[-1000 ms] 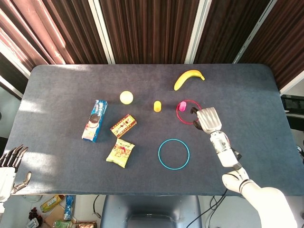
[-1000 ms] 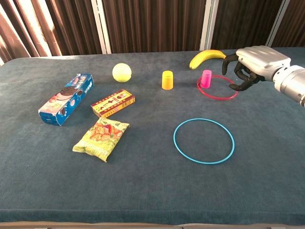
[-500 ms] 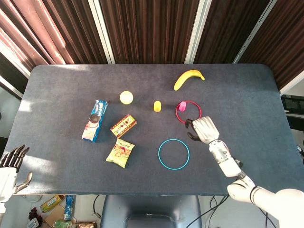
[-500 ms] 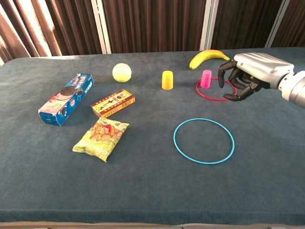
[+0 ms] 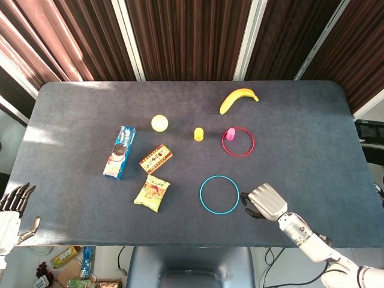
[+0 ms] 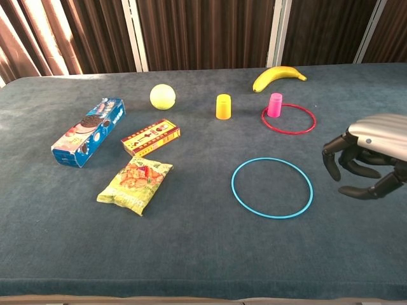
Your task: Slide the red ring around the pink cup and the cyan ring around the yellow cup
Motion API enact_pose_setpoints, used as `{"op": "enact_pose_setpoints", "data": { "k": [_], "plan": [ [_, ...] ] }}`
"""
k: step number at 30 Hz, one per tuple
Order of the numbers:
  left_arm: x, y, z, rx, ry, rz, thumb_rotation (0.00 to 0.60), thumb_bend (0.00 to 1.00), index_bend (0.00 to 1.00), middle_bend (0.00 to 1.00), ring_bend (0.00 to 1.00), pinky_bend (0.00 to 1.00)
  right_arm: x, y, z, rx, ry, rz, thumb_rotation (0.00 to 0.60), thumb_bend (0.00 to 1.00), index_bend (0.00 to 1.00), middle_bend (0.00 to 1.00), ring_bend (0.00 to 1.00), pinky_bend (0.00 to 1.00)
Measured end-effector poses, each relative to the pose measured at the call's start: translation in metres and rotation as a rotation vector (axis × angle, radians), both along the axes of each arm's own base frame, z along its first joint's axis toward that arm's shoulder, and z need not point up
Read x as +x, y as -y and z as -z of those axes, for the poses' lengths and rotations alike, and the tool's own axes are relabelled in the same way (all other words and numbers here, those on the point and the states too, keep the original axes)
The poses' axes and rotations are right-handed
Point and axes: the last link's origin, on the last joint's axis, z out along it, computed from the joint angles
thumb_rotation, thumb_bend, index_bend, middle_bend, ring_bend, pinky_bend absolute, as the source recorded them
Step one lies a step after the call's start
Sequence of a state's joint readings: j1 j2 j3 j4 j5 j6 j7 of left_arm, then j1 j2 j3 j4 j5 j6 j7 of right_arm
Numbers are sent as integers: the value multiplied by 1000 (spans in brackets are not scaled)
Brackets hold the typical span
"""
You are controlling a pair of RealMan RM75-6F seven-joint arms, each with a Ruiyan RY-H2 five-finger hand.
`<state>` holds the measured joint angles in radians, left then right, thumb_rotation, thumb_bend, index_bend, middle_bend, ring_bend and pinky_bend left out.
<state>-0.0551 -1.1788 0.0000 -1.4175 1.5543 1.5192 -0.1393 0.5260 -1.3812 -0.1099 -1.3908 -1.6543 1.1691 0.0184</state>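
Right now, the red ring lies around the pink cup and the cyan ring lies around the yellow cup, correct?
Only half right. The red ring does circle the pink cup, but the cyan ring lies empty, well apart from the yellow cup. The head view shows it.

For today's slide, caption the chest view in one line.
Red ring encircles pink cup; right hand hovers beside cyan ring.

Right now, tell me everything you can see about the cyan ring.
The cyan ring is a thin, smooth hoop, plastic by its look, lying flat on the dark blue table near the front edge. Nothing sits inside it; the yellow cup stands apart, further back. The right hand hovers just to its right, not touching it.
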Motion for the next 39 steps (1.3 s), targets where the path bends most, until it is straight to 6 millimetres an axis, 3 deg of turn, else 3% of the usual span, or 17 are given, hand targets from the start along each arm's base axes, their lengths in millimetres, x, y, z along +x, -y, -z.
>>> {"op": "enact_pose_setpoints", "data": {
  "k": [5,10,18,26,39],
  "plan": [
    [0,0,0,-1,0,1,600,435,11,0,0,125,-3,-5,3,21,-17,7,600,468,689,966,1000,1000],
    [0,1,-3,7,6,2,600,434,15,0,0,125,-3,-7,25,85,-37,32,600,526,656,966,1000,1000],
    [-2,1,-4,5,12,1,600,434,18,0,0,125,3,0,53,113,-21,39,600,531,595,966,1000,1000],
    [-3,0,-4,6,18,-1,600,434,19,0,0,125,14,3,58,114,28,23,600,530,577,966,1000,1000],
    [-4,0,-6,9,22,-2,600,434,21,0,0,125,14,5,68,122,7,23,600,496,592,966,1000,1000]
  ]
}}
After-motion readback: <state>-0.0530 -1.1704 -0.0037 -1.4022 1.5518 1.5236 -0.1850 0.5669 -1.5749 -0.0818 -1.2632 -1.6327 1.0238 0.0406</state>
